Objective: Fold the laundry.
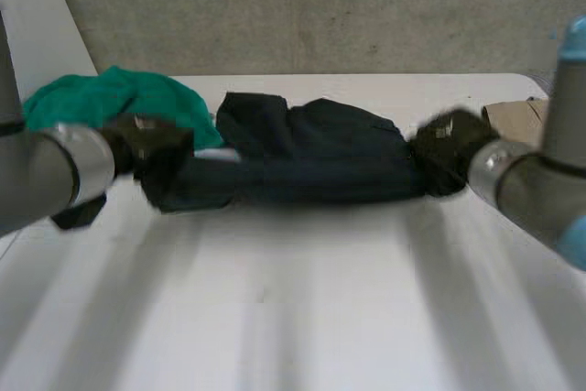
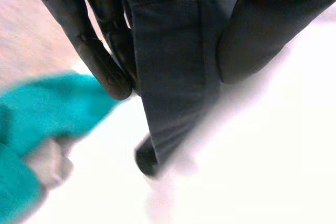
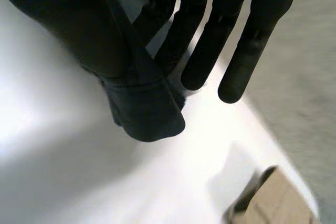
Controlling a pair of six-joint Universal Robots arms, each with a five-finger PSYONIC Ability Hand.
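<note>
The dark navy garment [image 1: 311, 157] is held up bunched in a long band over the far half of the white table [image 1: 293, 318], stretched from side to side between the two hands. Its top is rumpled into folds, and its front edge hangs above the table.

The left hand [image 1: 151, 144] has the garment's left end. In the left wrist view the cloth [image 2: 173, 77] runs down between the fingers [image 2: 102, 61] on one side and the thumb [image 2: 257, 35] on the other, pinched between them, and a narrow tail of it hangs past the fingertips toward the table.

The right hand [image 1: 449, 148] is at the garment's right end. In the right wrist view a hemmed fold of the cloth [image 3: 147, 114] is caught between the thumb and the nearest finger, while the other fingers [image 3: 205, 51] stand straight beside it, free of the cloth – so this hand too grips the garment, by a pinch at its edge.

Behind the left hand, at the table's far left, a green cloth [image 1: 110, 98] lies in a crumpled heap just beside the navy garment; the left wrist view shows it [image 2: 47, 108] past the fingertips. A brown cardboard box [image 1: 517, 116] sits at the table's far right edge, behind the right arm, and it shows beyond that hand's fingertips [image 3: 278, 198] in the right wrist view. A grey wall [image 1: 320, 6] rises behind the table
</note>
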